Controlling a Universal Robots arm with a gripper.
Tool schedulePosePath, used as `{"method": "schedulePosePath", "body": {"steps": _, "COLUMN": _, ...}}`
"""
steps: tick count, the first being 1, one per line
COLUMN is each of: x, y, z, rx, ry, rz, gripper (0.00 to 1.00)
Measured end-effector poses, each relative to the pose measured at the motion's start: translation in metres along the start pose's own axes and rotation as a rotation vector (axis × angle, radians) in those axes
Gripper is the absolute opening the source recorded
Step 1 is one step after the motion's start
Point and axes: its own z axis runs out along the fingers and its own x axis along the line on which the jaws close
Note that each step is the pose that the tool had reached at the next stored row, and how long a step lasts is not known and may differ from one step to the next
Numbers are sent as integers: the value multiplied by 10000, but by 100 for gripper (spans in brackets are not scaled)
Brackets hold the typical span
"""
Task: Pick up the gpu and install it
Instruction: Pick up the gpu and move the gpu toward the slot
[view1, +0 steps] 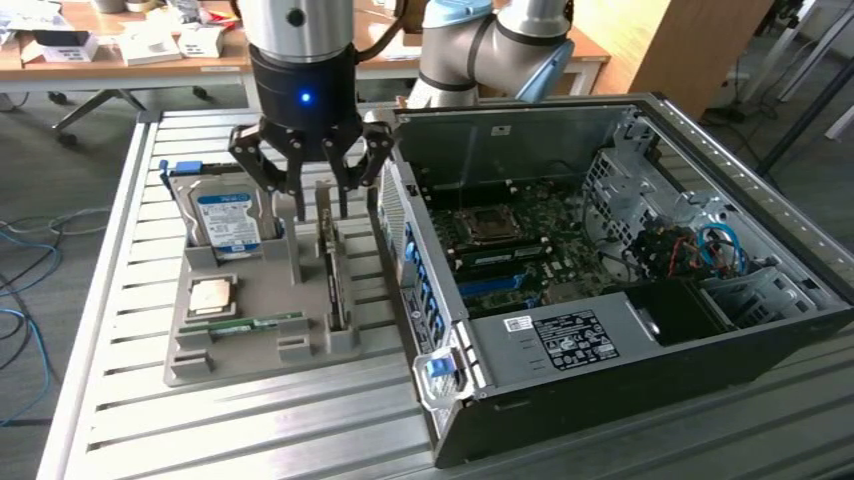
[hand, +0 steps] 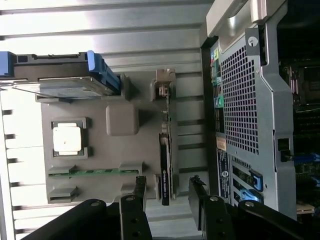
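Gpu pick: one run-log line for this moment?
gripper: open, over gpu | gpu: edge-on in tray slot, not gripped | case: open, beside tray

Centre-left, exterior view: narrow free gaps flank upright gpu (view1: 334, 280); gripper (view1: 320, 213), jaws spread, hangs over it. Hard drive (view1: 224, 218) blocks exterior view's left, computer case (view1: 601, 400) wall blocks exterior view's right.

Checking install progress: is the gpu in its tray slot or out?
In. The gpu stands on edge in the grey tray's slot; the open gripper brackets one end, fingers not touching it.
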Motion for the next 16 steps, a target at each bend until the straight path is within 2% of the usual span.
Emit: {"method": "schedulePosePath", "body": {"steps": 16, "x": 7, "y": -12, "z": 283, "rx": 1, "ry": 1, "rz": 0, "gripper": 47}}
